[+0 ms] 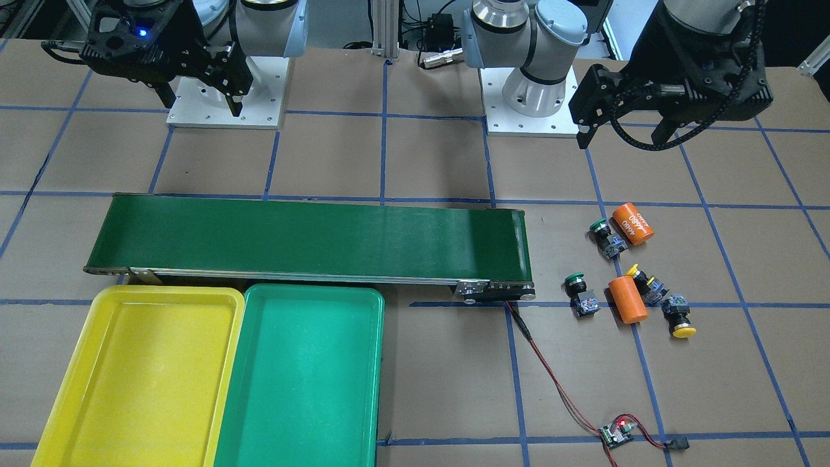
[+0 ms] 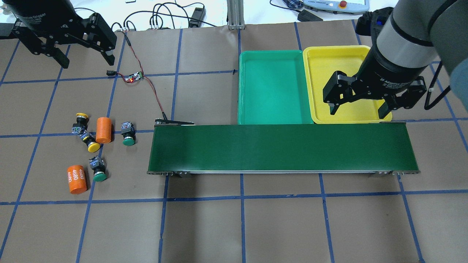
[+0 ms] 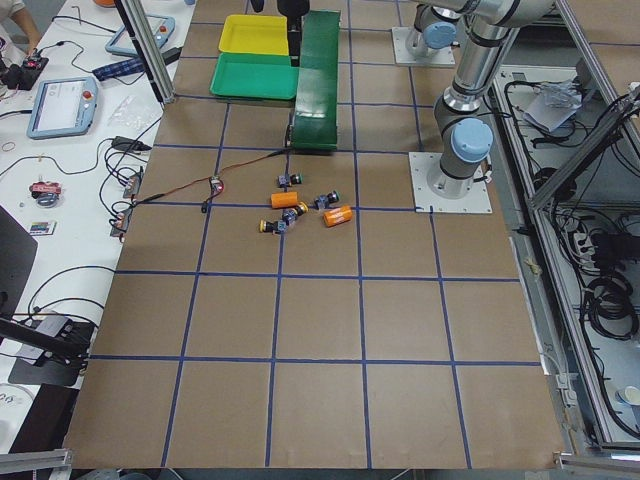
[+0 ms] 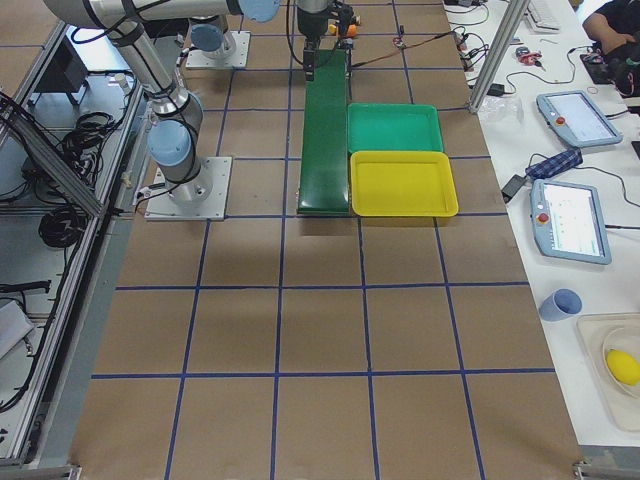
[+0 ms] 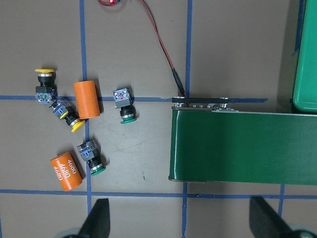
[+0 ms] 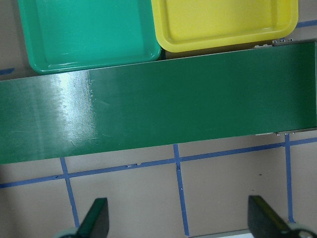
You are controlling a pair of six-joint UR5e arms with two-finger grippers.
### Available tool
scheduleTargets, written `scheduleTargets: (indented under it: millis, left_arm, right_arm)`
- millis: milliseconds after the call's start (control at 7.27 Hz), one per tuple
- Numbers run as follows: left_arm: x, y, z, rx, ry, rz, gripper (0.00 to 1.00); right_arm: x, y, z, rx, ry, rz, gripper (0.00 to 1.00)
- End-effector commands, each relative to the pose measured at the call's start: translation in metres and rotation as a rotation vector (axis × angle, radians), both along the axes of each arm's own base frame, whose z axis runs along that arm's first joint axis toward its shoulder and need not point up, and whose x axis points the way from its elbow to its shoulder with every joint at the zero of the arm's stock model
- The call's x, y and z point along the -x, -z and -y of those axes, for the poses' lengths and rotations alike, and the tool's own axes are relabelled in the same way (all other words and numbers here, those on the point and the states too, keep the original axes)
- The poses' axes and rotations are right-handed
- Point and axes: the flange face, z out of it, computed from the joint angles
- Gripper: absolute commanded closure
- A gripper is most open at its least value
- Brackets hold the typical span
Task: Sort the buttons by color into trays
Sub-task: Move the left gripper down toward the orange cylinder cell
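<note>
Four black-bodied buttons (image 5: pixel 124 105), capped green or yellow, seemingly lie sideways; left end effector (image 2: pixel 87 62) and right end effector (image 2: pixel 357 112) gape empty.

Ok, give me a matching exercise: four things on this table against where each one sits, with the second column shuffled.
1 green tray
2 yellow tray
3 plain orange cylinder
4 circuit board

a at the far end of the wire
b beside the middle of the belt
c right next to a yellow button
d beside one end of the belt

Pairs: 1b, 2d, 3c, 4a
</note>
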Motion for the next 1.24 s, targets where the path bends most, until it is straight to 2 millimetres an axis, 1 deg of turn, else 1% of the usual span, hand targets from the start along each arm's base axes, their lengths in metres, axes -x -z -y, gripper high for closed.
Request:
scheduleTargets:
  millis: [0, 275, 412, 550, 688, 825, 962, 1100]
  left_arm:
    - [0.0, -0.006, -0.003, 0.013, -0.001, -0.012, 0.0]
    - [0.0, 0.001, -0.002, -0.002, -0.005, -0.016, 0.0]
    - [0.0, -0.003, -0.002, 0.007, -0.008, -0.016, 0.0]
    - [-0.003, 0.002, -0.006, -0.006, -0.015, -0.018, 0.0]
    - [-0.018, 0.012, 0.002, -0.025, -0.031, -0.031, 0.0]
    - [-0.053, 0.04, 0.016, -0.077, -0.103, -0.04, 0.0]
    - [-0.083, 0.075, 0.032, -0.089, -0.16, -0.086, 0.0]
    - [-0.091, 0.122, 0.05, -0.069, -0.192, -0.134, 0.0]
  right_arm:
    - [0.0, 0.003, -0.001, -0.012, -0.004, -0.002, 0.0]
    - [0.0, 0.003, 0.002, 0.0, 0.002, 0.012, 0.0]
    - [0.0, 0.003, 0.001, -0.003, -0.001, 0.015, 0.0]
    - [0.0, 0.003, 0.0, -0.006, -0.004, 0.009, 0.0]
    - [0.001, 0.003, 0.0, -0.007, -0.003, 0.003, 0.0]
    - [0.001, 0.002, -0.001, -0.006, -0.001, 0.0, 0.0]
    - [0.001, 0.003, 0.0, -0.003, -0.003, 0.001, 0.0]
    - [0.001, 0.002, 0.0, -0.001, 0.004, 0.001, 0.0]
